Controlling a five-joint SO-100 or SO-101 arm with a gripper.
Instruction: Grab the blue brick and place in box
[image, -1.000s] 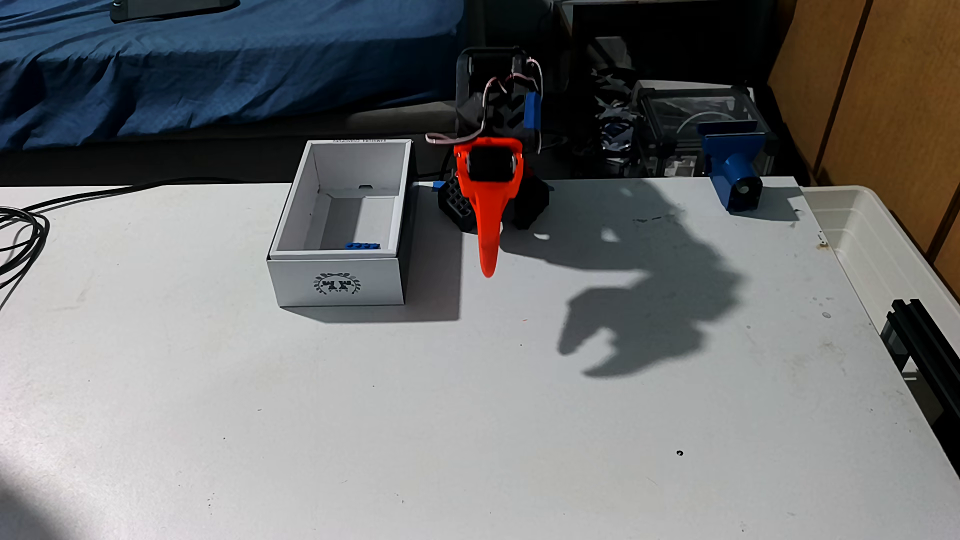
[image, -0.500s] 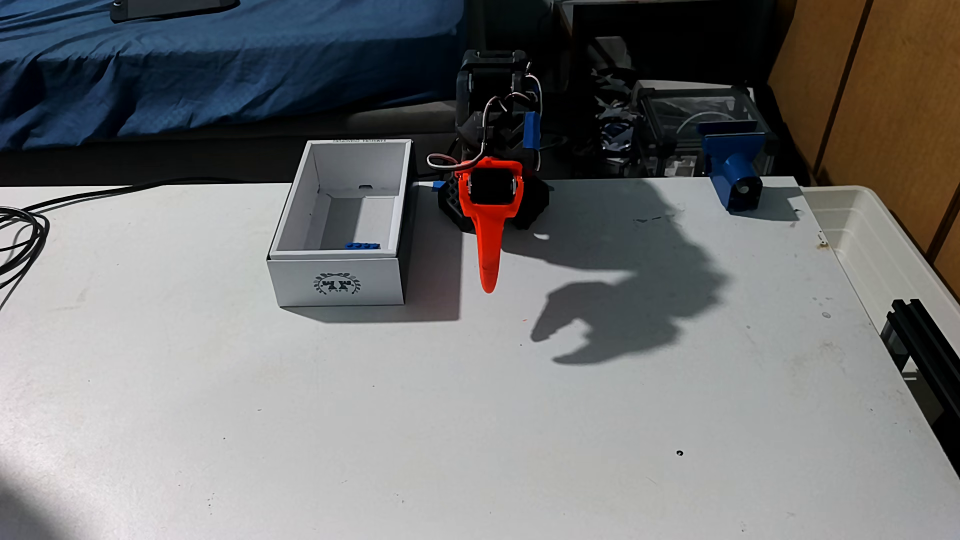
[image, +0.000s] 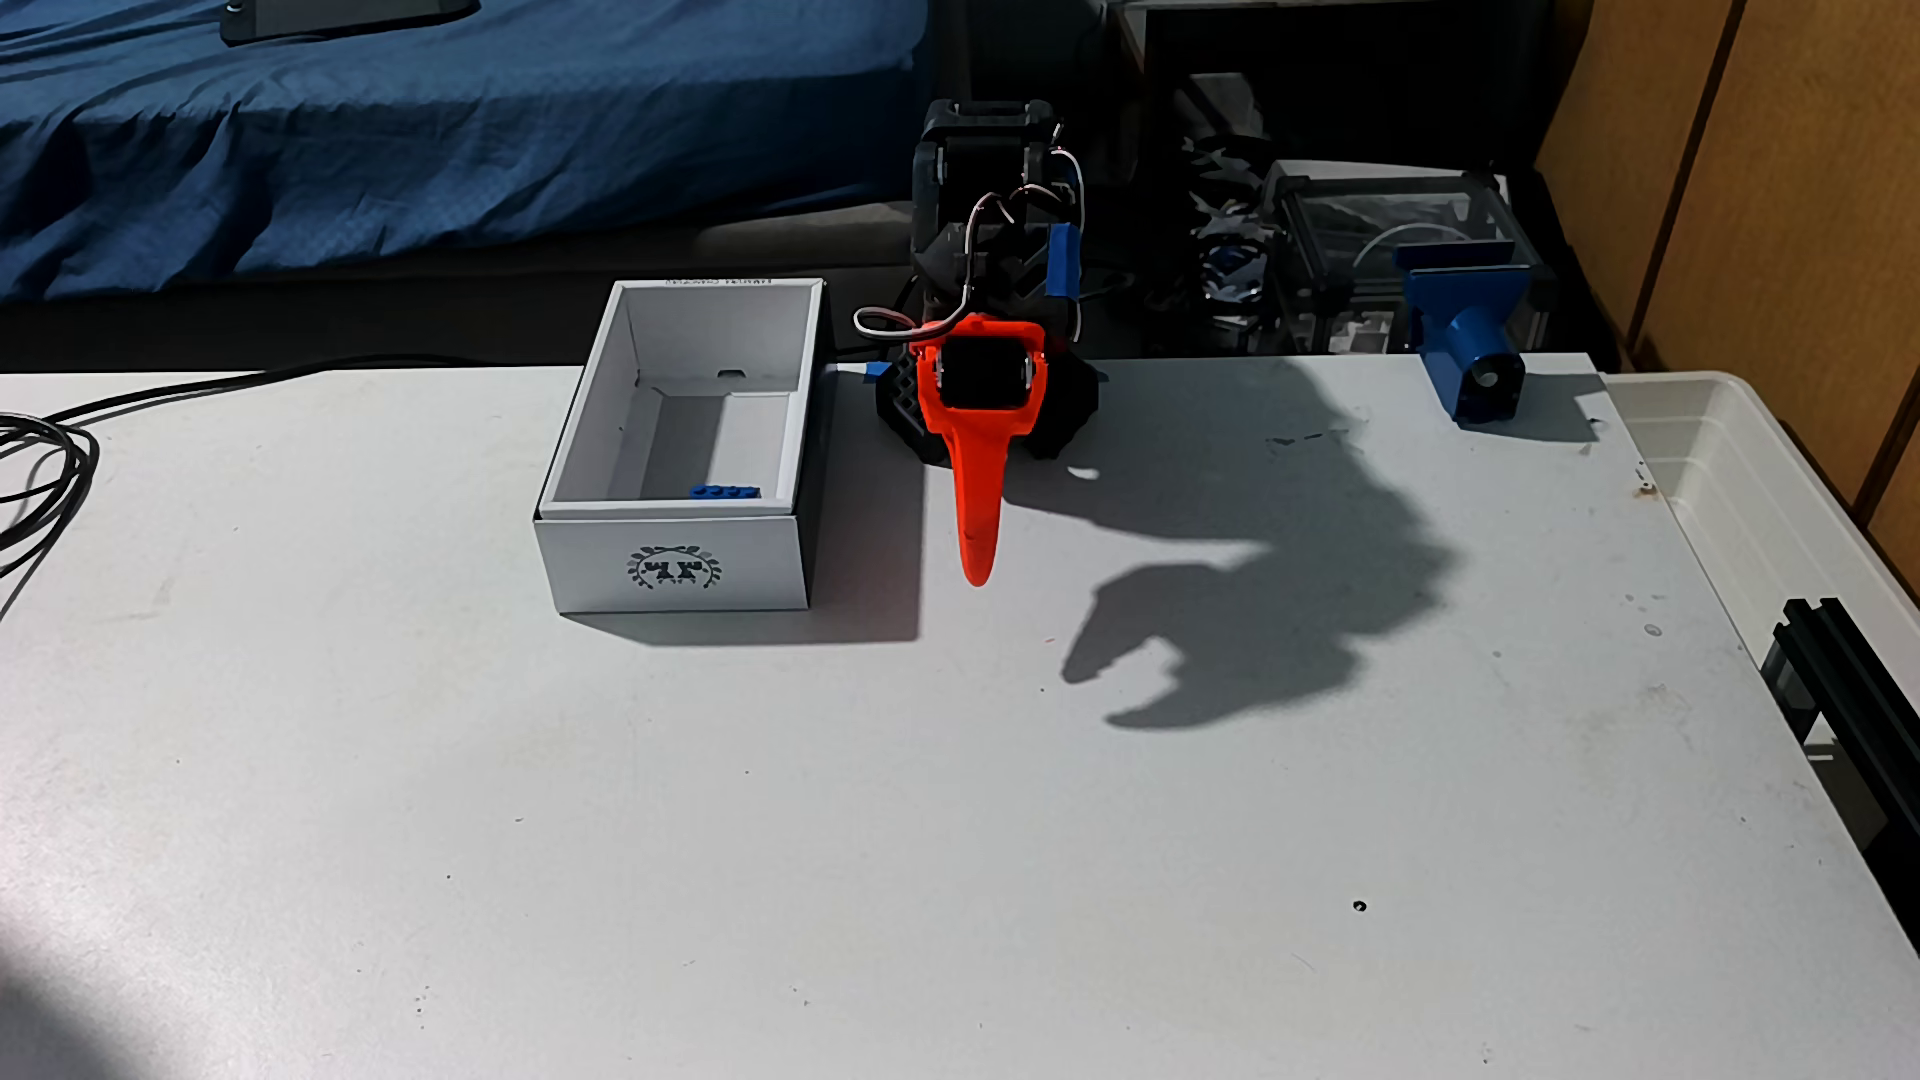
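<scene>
Blue brick (image: 724, 491) lies inside box (image: 670, 566), on floor against front wall, studs up. Box on white table (image: 935, 831), emblem facing camera. Gripper (image: 977, 576) just right of box, orange finger pointing down at table, holding nothing. Shadow (image: 1226, 633) shows two prongs slightly parted; actual gap edge-on, can't tell. Blue printed block (image: 1470, 338) at far right edge.

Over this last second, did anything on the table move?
The gripper and its arm sank lower, toward the table, in the first half second, and its shadow slid left with it; since then nothing moved. It took hold of nothing. The blue brick stayed inside the box.
</scene>
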